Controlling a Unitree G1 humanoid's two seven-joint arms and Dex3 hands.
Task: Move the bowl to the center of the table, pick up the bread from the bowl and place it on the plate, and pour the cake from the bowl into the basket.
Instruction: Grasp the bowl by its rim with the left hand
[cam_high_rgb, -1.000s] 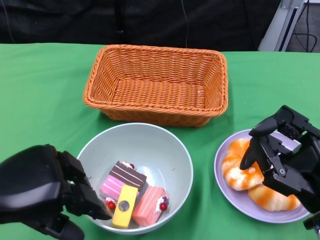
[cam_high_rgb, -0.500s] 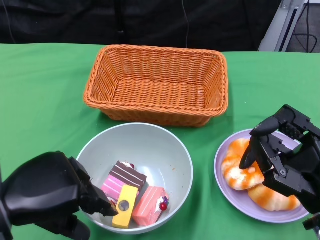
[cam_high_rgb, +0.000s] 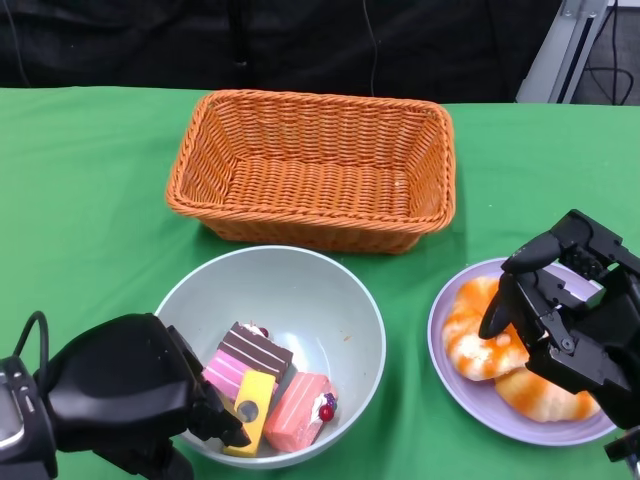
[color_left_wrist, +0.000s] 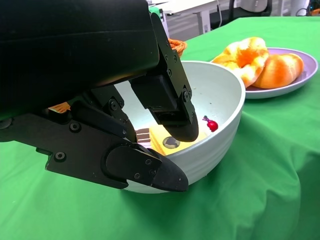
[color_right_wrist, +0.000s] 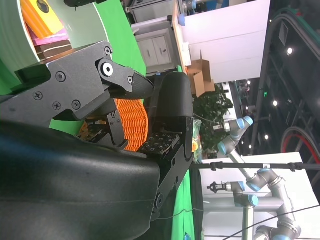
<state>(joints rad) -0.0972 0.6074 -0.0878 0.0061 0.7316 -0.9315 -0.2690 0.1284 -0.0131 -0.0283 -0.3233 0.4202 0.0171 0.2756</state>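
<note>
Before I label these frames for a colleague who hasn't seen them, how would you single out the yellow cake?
Start at the orange wicker basket at the back of the green table; just in front of it sits a pale bowl holding several cakes. The yellow cake lies at the bowl's near edge beside the left robot hand. It alone is plain yellow with a dark round spot; its neighbours are pink or chocolate-striped.

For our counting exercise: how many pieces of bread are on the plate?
2. One bread piece lies on the plate nearer the bowl; the other lies nearer the robot, partly hidden under the right hand.
</note>
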